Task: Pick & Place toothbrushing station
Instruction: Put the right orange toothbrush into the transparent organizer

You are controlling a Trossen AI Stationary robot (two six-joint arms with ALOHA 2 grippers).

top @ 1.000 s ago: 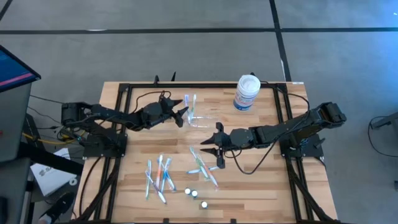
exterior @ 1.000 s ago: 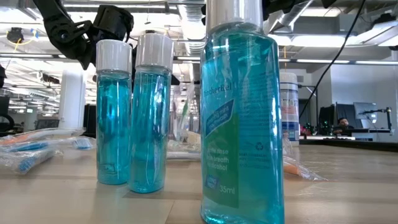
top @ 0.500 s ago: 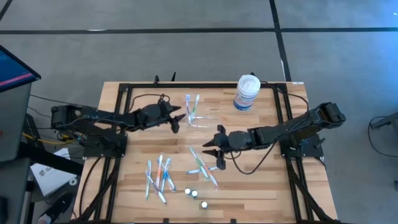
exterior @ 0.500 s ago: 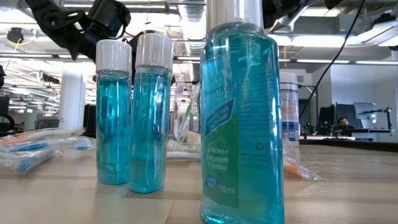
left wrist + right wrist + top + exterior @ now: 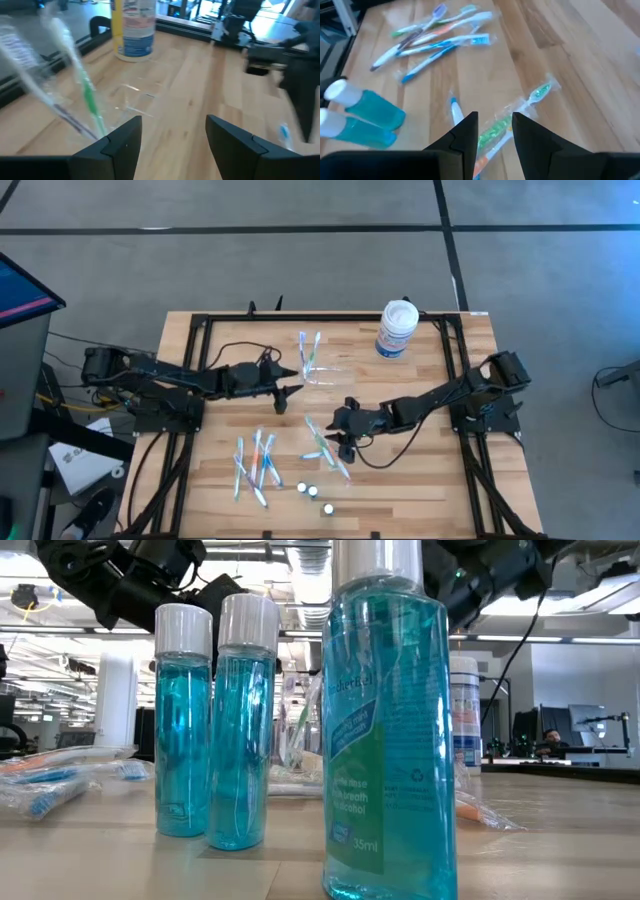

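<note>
The toothbrushing station (image 5: 322, 372) is a small clear organizer standing on the table's far middle, with toothbrushes (image 5: 308, 348) upright in it. In the left wrist view the station (image 5: 50, 90) is blurred and holds a green toothbrush (image 5: 89, 98). My left gripper (image 5: 292, 388) is open, nearly level, just to the left and near side of the station, with nothing between its fingers (image 5: 172, 145). My right gripper (image 5: 345, 436) is open, low over loose wrapped toothbrushes (image 5: 325, 445). A green wrapped toothbrush (image 5: 492, 131) lies on the table below the gap between its fingers.
A white jar with a blue label (image 5: 397, 328) stands at the far right. More wrapped toothbrushes (image 5: 255, 462) lie at the near left. Three blue mouthwash bottles (image 5: 313, 494) stand by the near edge and fill the low view (image 5: 385, 730). Black frame rails (image 5: 200, 330) border the table.
My left gripper has drawn back from the station toward the table's near edge and levelled out, staying open. My right gripper has gone down toward the loose wrapped toothbrushes, rolling a little, its gap unchanged. The station has stayed in place.
</note>
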